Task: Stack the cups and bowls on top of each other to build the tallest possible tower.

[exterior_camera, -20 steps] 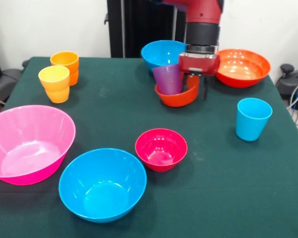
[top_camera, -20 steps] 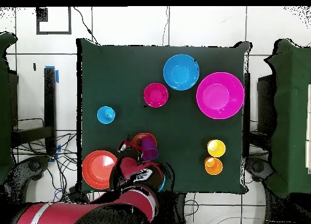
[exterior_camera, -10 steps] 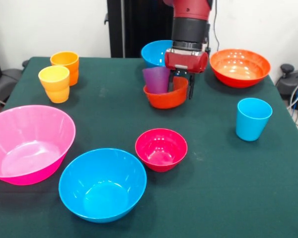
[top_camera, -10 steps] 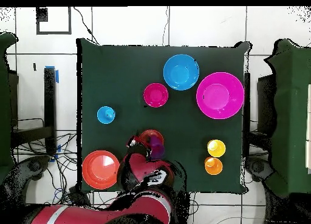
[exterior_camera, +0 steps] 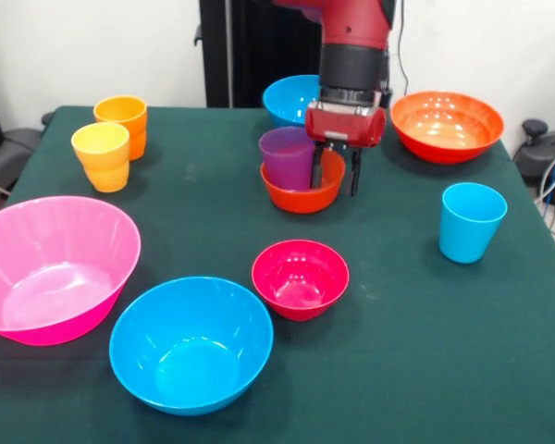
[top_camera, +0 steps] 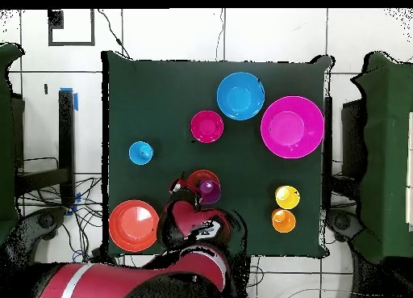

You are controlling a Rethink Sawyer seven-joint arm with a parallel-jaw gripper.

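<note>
Open hand (exterior_camera: 337,176) at small orange-red bowl (exterior_camera: 301,194)

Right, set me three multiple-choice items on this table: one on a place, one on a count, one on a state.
1. Where is the purple cup?
A. inside the small orange-red bowl
B. inside the pink bowl
C. alone on the cloth

2. How many blue bowls show in the front view?
A. one
B. two
C. four

3. How does the light blue cup stand?
A. tipped on its side
B. mouth down
C. upright, mouth up

Key: 1 A, the cup sits in that bowl by the hand; 2 B, one near, one behind the arm; 3 C, its open rim faces up.
</note>
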